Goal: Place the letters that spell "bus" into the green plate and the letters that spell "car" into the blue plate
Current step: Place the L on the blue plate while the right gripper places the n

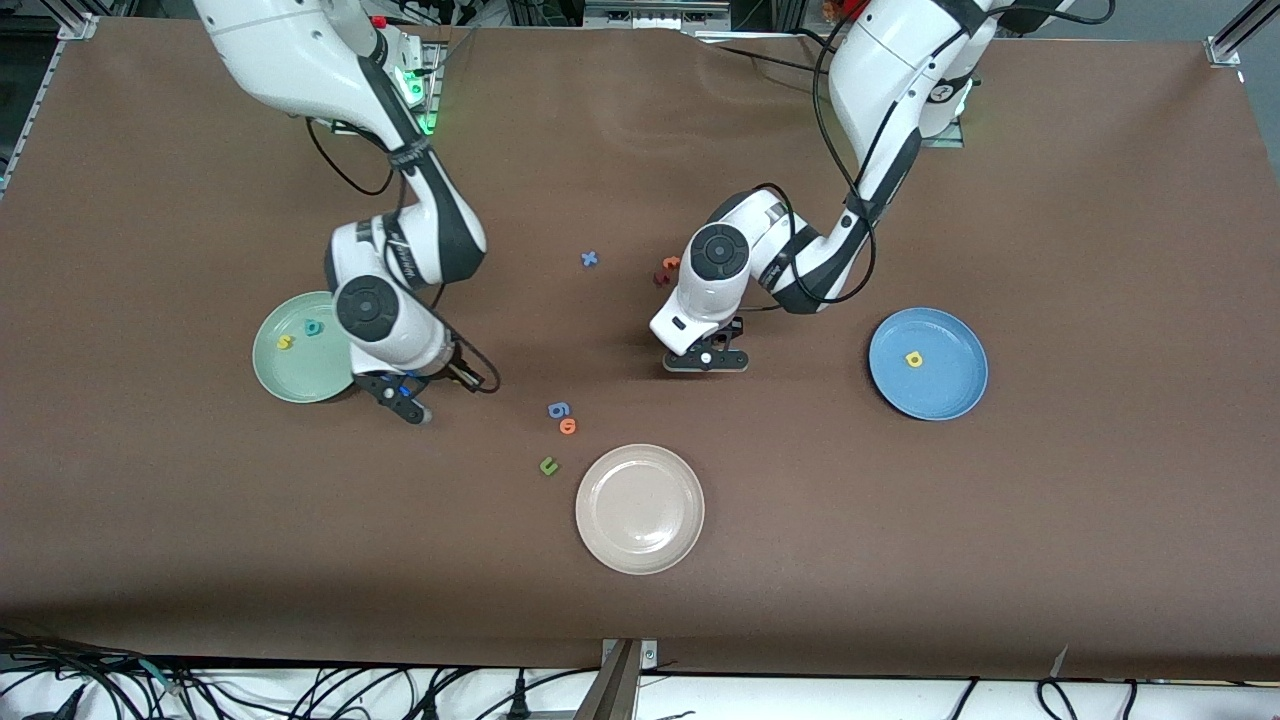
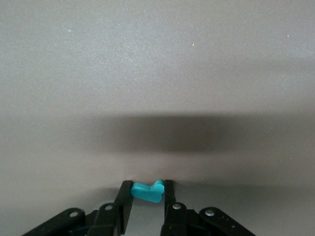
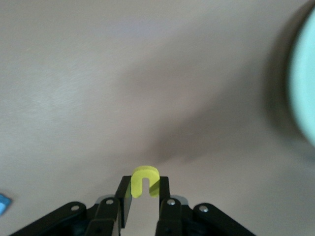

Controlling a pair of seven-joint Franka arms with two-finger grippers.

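The green plate (image 1: pixel 300 375) holds a yellow "s" (image 1: pixel 285 342) and a teal "b" (image 1: pixel 313 327). Just beside it, toward the table's middle, my right gripper (image 1: pixel 415 405) is shut on a yellow "u" (image 3: pixel 144 181), low over the brown table. In the right wrist view the green plate (image 3: pixel 305 78) shows at the edge. The blue plate (image 1: pixel 940 395) holds a yellow "a" (image 1: pixel 913 359). My left gripper (image 1: pixel 706 362) hangs low over the table's middle, shut on a teal "r" (image 2: pixel 147 191).
An off-white plate (image 1: pixel 640 508) sits nearest the front camera. A blue "g" (image 1: pixel 558 409), an orange letter (image 1: pixel 568 426) and a dark green "u" (image 1: pixel 548 465) lie between it and my right gripper. A blue "x" (image 1: pixel 589 259) and orange and red letters (image 1: pixel 665 270) lie farther back.
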